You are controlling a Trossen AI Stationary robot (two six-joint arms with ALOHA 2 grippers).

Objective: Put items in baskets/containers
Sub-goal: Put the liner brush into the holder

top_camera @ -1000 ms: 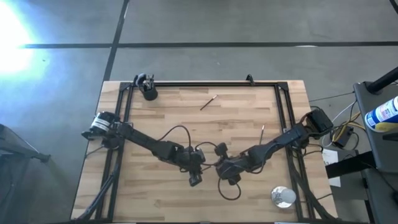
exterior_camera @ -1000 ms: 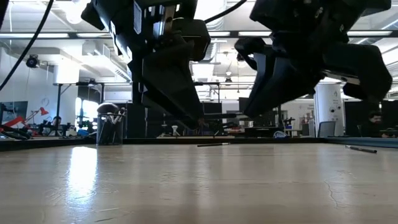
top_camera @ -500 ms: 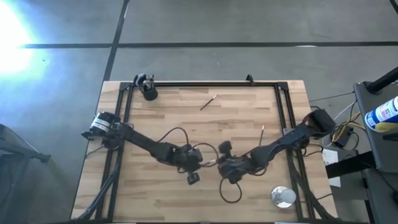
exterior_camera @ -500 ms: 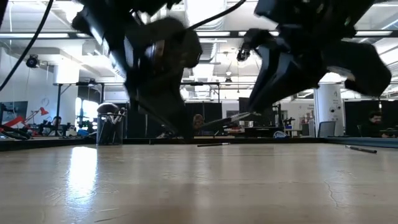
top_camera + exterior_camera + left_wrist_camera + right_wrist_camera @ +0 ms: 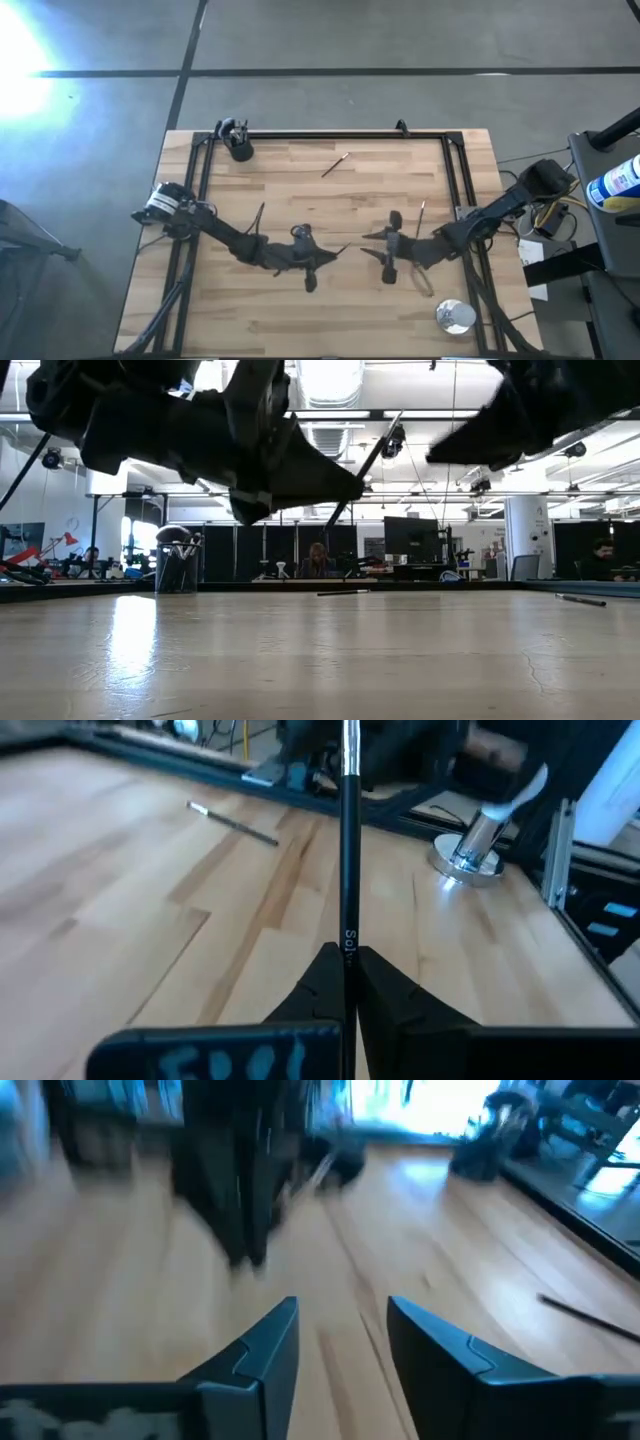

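My left gripper (image 5: pixel 326 257) is over the table's middle, shut on a slim dark makeup brush (image 5: pixel 347 840) with a silver ferrule. The brush also shows in the low view (image 5: pixel 365 465). My right gripper (image 5: pixel 340 1330) is open and empty, a short way to the right of it (image 5: pixel 375 243), with its fingers pointing at the left gripper. The black cup (image 5: pixel 238 146) stands at the far left corner with several brushes upright in it (image 5: pixel 177 563). Two more brushes lie flat on the table, one at the far middle (image 5: pixel 335 165) and one at the right (image 5: pixel 421 212). My left gripper pinches the brush's dark handle near its rear end (image 5: pixel 347 938) between its two fingers. The brush runs across the fingertips and sticks out well past them. It is lifted clear of the table and slants upward (image 5: pixel 380 445).
A shiny silver round object (image 5: pixel 455 316) stands at the near right corner, and also shows in the left wrist view (image 5: pixel 468 855). A black frame rail (image 5: pixel 340 135) runs along the far edge and down both sides. There is bare wood between the grippers and the cup.
The two grippers were close together at the brush. My right gripper has drawn back toward the table's right edge and no longer touches it. The brush is now in my left gripper, which has turned, and the brush has tipped from about level to slanting upward.
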